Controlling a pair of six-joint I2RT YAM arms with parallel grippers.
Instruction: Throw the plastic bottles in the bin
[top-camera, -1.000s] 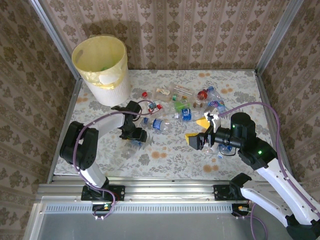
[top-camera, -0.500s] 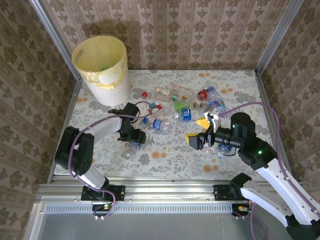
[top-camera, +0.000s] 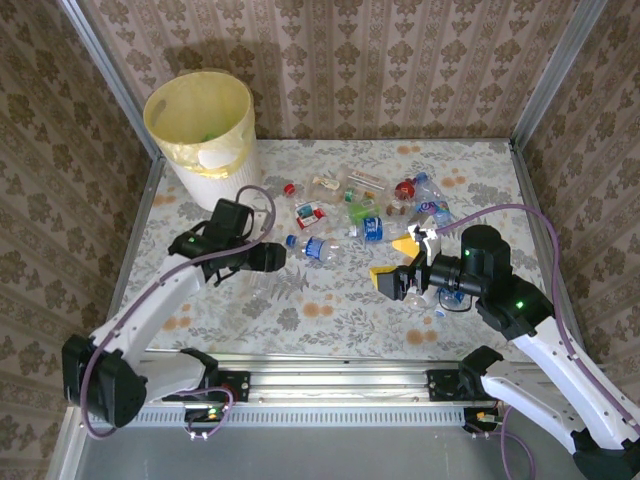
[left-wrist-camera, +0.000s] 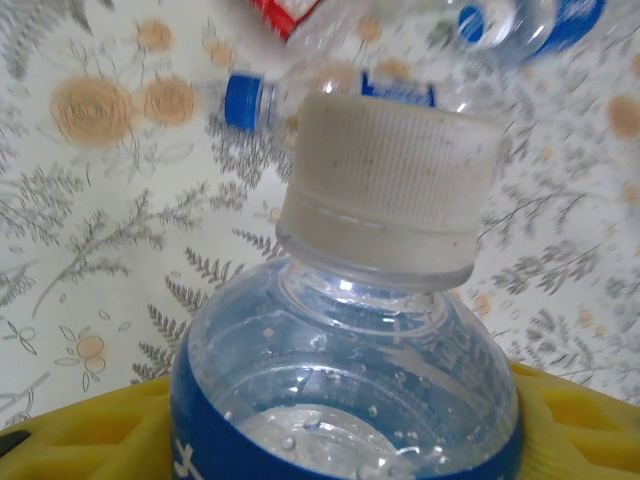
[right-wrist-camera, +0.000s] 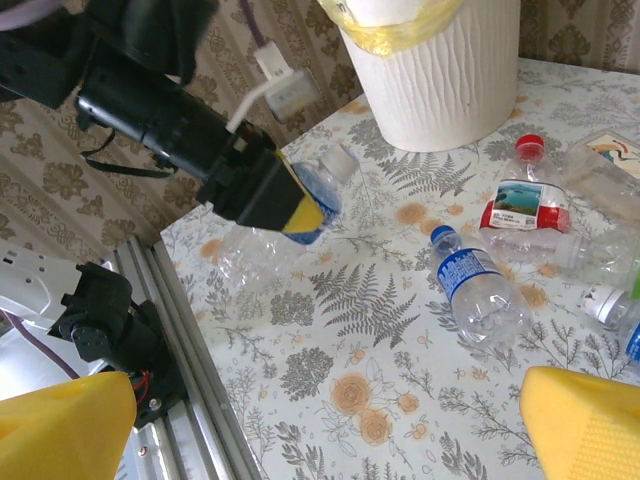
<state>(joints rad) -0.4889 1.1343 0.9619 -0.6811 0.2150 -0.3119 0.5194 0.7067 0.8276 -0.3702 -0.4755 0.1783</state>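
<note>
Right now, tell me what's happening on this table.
The left gripper is shut on a clear blue-labelled bottle with a white cap, over the left side of the table. It is short of the bin, which stands in the far-left corner. The right gripper hangs open beside the scattered bottles mid-table, holding nothing. None of those is binned yet.

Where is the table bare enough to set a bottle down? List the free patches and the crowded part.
Free: the near strip of table between the left gripper, which holds a bottle, and the right gripper; also the far strip along the wall, right of the bin. Crowded: the middle, where the plastic bottles lie clustered.
</note>
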